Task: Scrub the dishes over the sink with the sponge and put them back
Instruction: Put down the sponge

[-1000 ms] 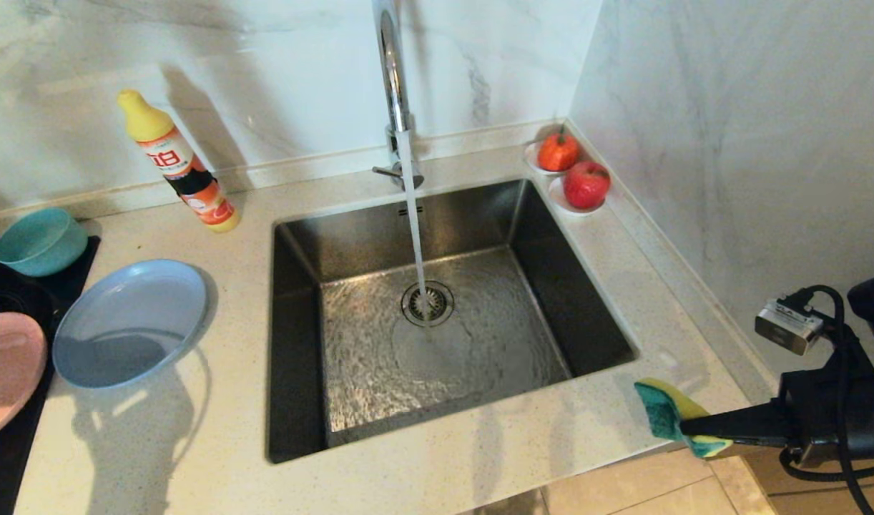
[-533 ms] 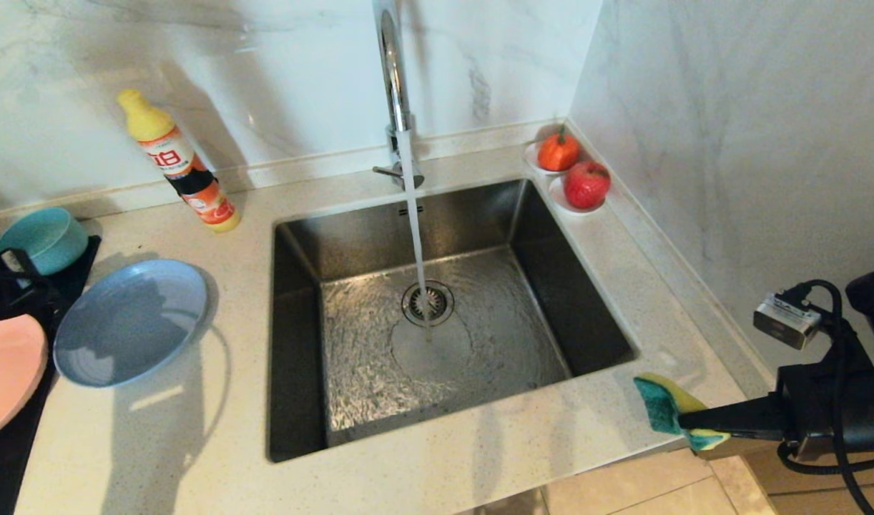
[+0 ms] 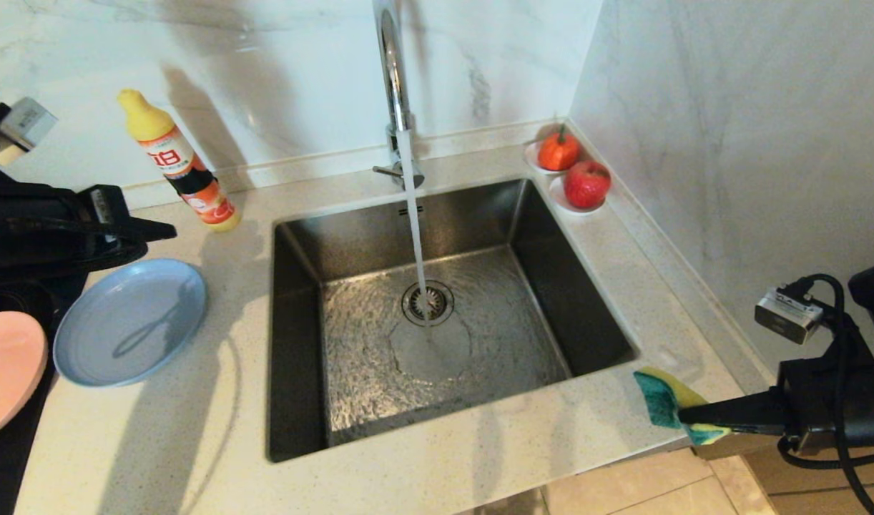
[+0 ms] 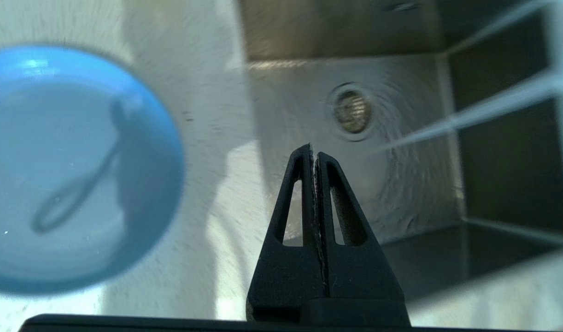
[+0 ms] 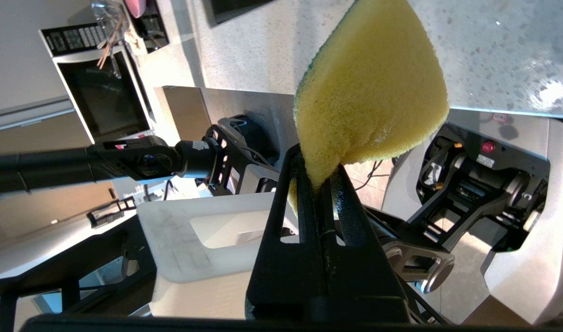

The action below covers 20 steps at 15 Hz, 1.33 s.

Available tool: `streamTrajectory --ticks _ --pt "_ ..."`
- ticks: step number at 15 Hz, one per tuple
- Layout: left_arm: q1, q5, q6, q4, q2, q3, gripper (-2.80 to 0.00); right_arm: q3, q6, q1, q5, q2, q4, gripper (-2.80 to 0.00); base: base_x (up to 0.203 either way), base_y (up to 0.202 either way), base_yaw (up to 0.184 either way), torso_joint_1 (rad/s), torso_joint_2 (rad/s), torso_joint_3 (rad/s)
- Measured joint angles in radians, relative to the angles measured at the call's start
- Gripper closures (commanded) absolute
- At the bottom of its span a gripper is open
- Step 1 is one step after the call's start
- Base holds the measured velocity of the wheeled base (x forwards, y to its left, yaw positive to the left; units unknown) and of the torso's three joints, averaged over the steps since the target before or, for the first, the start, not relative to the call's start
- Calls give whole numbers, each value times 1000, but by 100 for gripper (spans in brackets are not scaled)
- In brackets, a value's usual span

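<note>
A pale blue plate (image 3: 129,322) (image 4: 74,170) and a pink plate (image 3: 4,372) lie on the counter left of the steel sink (image 3: 301,400) (image 4: 447,184). Water runs from the tall chrome tap (image 3: 393,86) onto the drain (image 3: 428,302). My left gripper (image 3: 171,230) (image 4: 313,150) hovers shut and empty above the counter, just beyond the blue plate, pointing toward the sink. At the sink's front right corner my right gripper (image 3: 684,416) (image 5: 316,168) is shut on one end of the yellow and green sponge (image 3: 662,404) (image 5: 369,87), just off the counter's edge.
An orange detergent bottle (image 3: 187,172) with a yellow cap stands behind the plates. Two small saucers with red fruit (image 3: 574,175) sit at the sink's back right corner by the wall. A black hob (image 3: 1,443) lies under the pink plate.
My left arm has swung in from the left edge and risen over the counter, covering the teal bowl; its fingers have shut. The right arm and sponge have stayed in place.
</note>
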Motion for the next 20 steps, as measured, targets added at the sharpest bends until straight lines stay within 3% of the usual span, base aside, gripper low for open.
streamTrajectory --ticks 4,9,13,15,17,20 --pt "-29 -16 29 -3 -284 159 0 -6 0 1 2 0 0 0 0 0 0 0 0 0" --pt "-35 -116 59 -5 -682 487 0 -7 2 1 0 3 -2 0 0 0 0 0 0 0" --pt "-35 -128 127 -8 -956 741 0 -18 0 3 -4 7 -1 0 0 0 0 0 0 0" --pt "-35 -59 179 -19 -1060 843 0 -36 0 3 -35 21 -2 0 0 0 0 0 0 0" --pt "-36 71 197 -74 -1124 965 0 -64 -1 4 -83 39 -2 0 0 0 0 0 0 0" --pt "-42 232 214 -259 -1175 1137 0 -104 0 18 -96 49 11 0 0 0 0 0 0 0"
